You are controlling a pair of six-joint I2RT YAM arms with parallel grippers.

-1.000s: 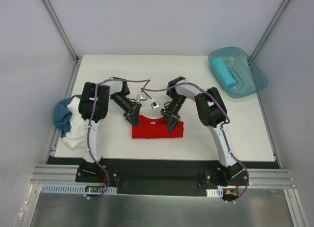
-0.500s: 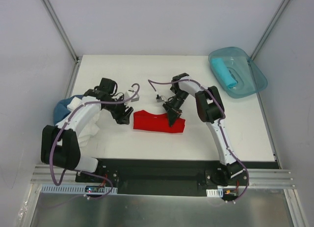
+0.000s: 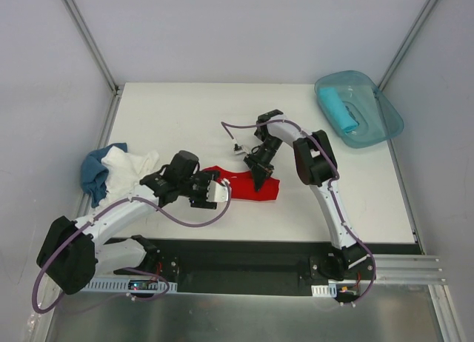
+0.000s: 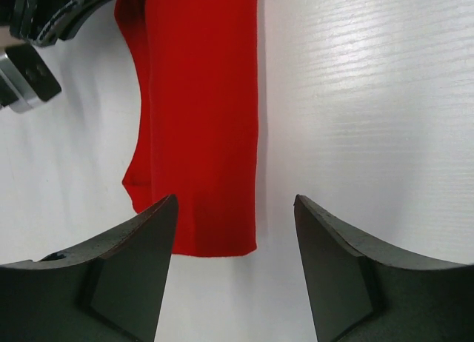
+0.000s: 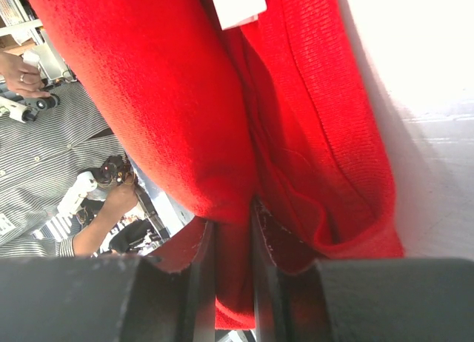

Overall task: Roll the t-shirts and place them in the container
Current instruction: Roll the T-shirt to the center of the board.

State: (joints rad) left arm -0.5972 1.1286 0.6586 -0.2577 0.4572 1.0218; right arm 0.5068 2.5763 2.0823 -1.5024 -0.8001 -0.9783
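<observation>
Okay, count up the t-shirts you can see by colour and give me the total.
red t-shirt: 1
white t-shirt: 1
denim blue t-shirt: 1
turquoise t-shirt, rolled, in the tub: 1
Total: 4

Far left and far middle of the table (image 3: 185, 112) were bare, open lane. Centre was blocked: 2 arms met over the red t-shirt (image 3: 248, 188), right gripper (image 3: 258, 182) clamped on its right part, left gripper (image 4: 235, 209) raised with jaws apart over its left end. White t-shirt (image 3: 129, 166) and blue t-shirt (image 3: 92, 175) were piled at the left edge. Tub (image 3: 370, 123) filled the far-right corner. Bare strip right of the red cloth.
</observation>
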